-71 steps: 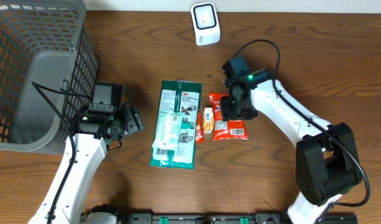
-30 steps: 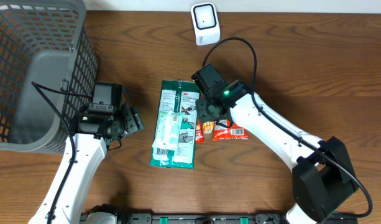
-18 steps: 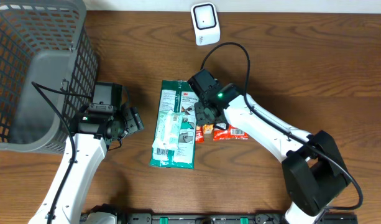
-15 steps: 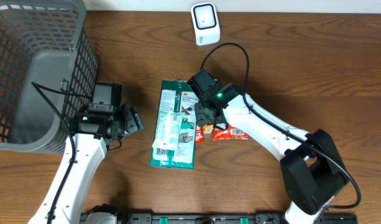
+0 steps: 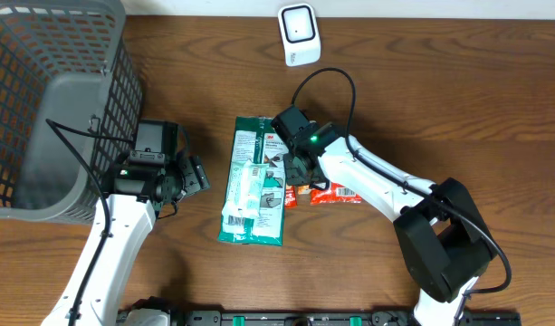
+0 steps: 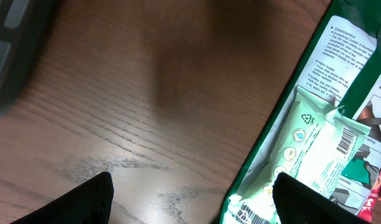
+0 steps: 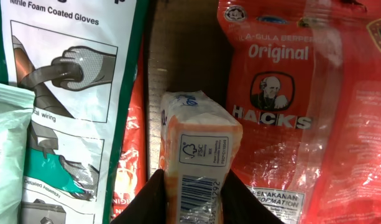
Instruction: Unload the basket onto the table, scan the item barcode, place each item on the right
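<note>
A small orange box (image 7: 199,149) with a barcode on its upper face lies between the green glove package (image 7: 72,93) and a red Hacks sweet packet (image 7: 289,106). My right gripper (image 7: 193,202) is shut on the box, one black finger pressed against each long side. From overhead the right gripper (image 5: 295,167) covers most of that box, just right of the green package (image 5: 254,181). The white scanner (image 5: 299,34) stands at the table's far edge. My left gripper (image 5: 194,174) hangs open left of the green package, with bare wood between its fingers (image 6: 84,202).
A grey mesh basket (image 5: 42,109) fills the far left corner. A pale green wipes pack (image 6: 317,155) lies on top of the green package. Another red wrapper (image 7: 131,168) peeks out from under the green package's edge. Bare wood lies to the right.
My right arm has moved left from over the red packet to the orange box, and its jaws have closed onto the box. The left arm has not moved.
</note>
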{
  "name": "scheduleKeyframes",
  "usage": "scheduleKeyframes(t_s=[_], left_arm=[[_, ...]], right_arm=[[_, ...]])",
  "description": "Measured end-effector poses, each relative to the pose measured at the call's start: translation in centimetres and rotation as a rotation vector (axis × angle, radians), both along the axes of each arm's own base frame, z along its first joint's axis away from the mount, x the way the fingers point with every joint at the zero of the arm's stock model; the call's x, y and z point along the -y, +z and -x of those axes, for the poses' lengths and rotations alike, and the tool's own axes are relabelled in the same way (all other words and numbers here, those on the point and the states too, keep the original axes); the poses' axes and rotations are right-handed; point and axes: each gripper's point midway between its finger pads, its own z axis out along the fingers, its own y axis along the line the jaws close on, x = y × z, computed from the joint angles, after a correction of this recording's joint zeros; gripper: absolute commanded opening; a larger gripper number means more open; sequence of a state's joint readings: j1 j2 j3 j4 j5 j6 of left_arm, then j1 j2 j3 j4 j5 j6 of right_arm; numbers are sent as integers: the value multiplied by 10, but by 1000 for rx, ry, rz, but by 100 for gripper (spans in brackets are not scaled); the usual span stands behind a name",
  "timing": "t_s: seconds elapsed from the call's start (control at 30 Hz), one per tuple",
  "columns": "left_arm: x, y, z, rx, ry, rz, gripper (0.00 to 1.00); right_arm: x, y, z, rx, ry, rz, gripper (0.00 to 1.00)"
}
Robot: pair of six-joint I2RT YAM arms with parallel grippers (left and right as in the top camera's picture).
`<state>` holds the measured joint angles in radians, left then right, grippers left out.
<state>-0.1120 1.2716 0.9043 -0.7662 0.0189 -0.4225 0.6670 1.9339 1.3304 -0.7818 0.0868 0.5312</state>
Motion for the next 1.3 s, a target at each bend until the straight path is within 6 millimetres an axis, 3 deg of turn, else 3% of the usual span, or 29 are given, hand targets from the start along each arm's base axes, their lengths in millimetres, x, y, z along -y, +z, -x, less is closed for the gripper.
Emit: scheduleKeyframes(t_s=[0.1,0.3,0.53,0.67,0.83,0.97,1.1,1.3], left_arm=[[0,0,0,0,0,0,83],[0,0,0,0,0,0,82],[0,0,0,0,0,0,83],[0,0,0,0,0,0,82],[0,0,0,0,0,0,82],[0,0,0,0,0,0,83],[0,0,0,0,0,0,83],[0,0,0,0,0,0,83]], right_arm=[[1,0,1,-3,2,4,11],[3,2,3,-9,25,12,10],[16,40,6,31,56,2,11],[49,55,1,44,13,61,11],[110,57,-7,30,-89,218,10],[148,61,-21,66,-173,298,10],[169,57,-31,100,-227,325,13],[183,30,-29,129,-255,354,13]])
